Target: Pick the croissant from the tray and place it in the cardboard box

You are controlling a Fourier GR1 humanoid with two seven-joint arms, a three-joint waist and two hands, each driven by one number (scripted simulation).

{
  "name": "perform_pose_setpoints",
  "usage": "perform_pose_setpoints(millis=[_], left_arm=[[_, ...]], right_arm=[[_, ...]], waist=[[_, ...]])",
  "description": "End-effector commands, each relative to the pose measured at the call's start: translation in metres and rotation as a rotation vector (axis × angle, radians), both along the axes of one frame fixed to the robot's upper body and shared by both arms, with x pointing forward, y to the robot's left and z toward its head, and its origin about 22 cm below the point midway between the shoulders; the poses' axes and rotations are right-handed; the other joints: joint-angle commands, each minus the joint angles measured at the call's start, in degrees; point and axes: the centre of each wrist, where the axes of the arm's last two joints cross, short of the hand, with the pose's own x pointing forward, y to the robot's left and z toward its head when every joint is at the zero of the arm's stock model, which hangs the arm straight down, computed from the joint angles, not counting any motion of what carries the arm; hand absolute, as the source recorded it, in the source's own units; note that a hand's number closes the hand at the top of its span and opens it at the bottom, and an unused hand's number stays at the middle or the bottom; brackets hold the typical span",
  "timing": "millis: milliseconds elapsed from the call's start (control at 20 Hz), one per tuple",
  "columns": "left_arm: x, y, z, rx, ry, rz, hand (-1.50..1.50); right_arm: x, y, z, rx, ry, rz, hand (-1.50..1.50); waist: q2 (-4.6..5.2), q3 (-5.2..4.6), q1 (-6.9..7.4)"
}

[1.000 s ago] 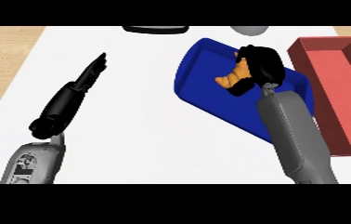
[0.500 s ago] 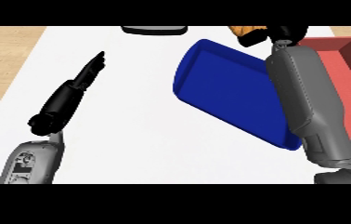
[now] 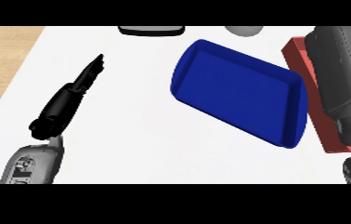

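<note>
Fingers of the black left hand point(image 3: 68, 97) lie straight and together above the white counter point(image 3: 137, 139). Right grey forearm point(image 3: 332, 74) crosses the red cardboard box point(image 3: 302, 60); its hand is out of view. Neither the croissant nor anything else shows on the blue rectangular tray point(image 3: 240, 95).

— Did you see that? A second ago the right hand sat curled round the croissant over the blue tray point(image 3: 237, 95).

— And then it lifted away to the far right edge. Only the right forearm point(image 3: 334, 74) showed over the red box point(image 3: 302, 62); hand and croissant went out of sight.
</note>
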Motion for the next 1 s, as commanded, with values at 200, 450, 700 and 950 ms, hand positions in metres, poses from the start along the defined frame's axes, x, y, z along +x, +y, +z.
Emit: perform_pose_setpoints(millis=[200,450,700,950], left_arm=[[-0.005,-0.013,-0.010,0.000,0.008,0.013,0.00],[0.000,-0.014,0.001,-0.007,0.007,-0.003,0.00],[0.006,0.010,-0.006,-0.014,0.002,0.010,0.00],[0.004,0.013,0.004,-0.015,0.003,-0.003,0.00]], right_arm=[[-0.010,-0.087,-0.010,-0.007,0.045,-0.143,1.50],[-0.033,-0.150,-0.013,0.099,0.263,-0.143,1.50],[-0.049,-0.183,-0.011,0.234,0.426,-0.110,1.50],[-0.063,-0.202,-0.035,0.282,0.614,-0.094,1.50]], waist=[[0.01,0.02,-0.28],[0.14,0.12,-0.09],[0.24,0.06,-0.27],[0.03,0.05,-0.18]])
